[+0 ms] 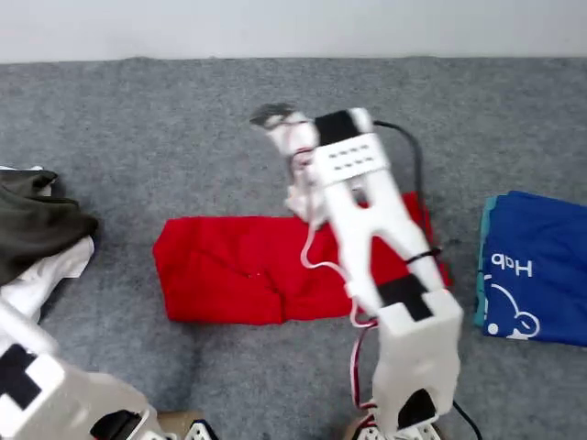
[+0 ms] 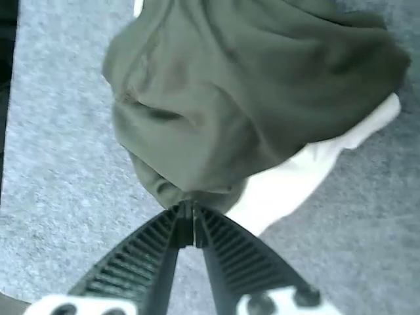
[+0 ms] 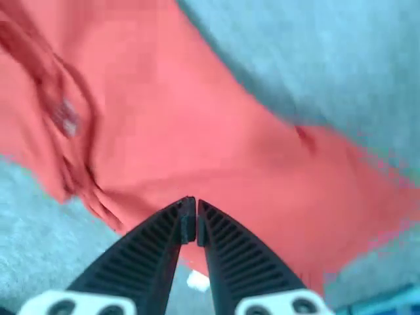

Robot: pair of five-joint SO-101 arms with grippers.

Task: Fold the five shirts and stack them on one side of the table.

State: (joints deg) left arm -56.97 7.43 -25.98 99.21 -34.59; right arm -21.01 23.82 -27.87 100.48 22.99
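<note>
- I count five shirts. One red shirt (image 1: 229, 266) lies folded mid-table and one blue shirt (image 1: 537, 266) is on one teal shirt at the right edge. One olive shirt (image 1: 37, 220) is heaped on one white shirt (image 1: 41, 275) at the left.
- My right gripper (image 3: 190, 220) hangs over the red shirt, fingers pressed together.
- My left gripper (image 2: 187, 223) sits at the olive shirt's edge, fingers together. I cannot tell whether cloth is pinched.

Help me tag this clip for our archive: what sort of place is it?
Probably a robotics test bench: a grey-covered table, a white robot arm over a red shirt, and a blue shirt beside it.
</note>
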